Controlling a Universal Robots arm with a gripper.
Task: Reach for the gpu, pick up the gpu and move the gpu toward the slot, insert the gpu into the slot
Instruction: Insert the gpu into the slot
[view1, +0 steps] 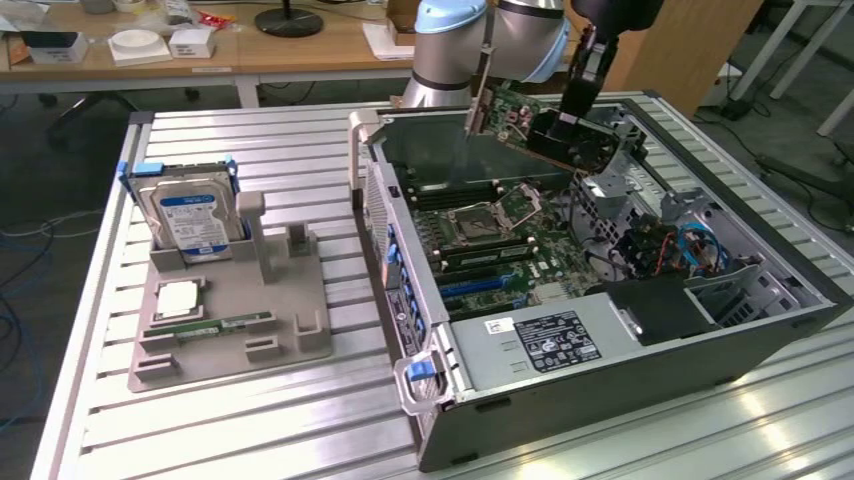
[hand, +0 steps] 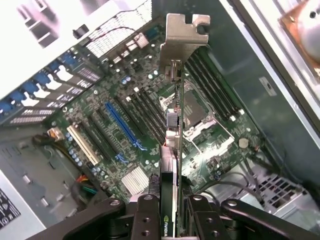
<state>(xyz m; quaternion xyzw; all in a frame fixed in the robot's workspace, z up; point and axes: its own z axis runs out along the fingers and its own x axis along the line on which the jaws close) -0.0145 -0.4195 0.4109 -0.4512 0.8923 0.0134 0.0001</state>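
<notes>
Gripper (hand: 170, 212) — gpu (hand: 173, 131) between jaws

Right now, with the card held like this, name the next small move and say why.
Probably bring the gpu down and across toward the long blue slot: the gripper clamps it high above the motherboard, with the slot off to one side.

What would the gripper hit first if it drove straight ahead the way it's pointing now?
Probably the motherboard, close to the CPU socket. The gpu clamped in the gripper sticks out ahead of it, so its far edge would touch first. Depth is hard to judge.
</notes>
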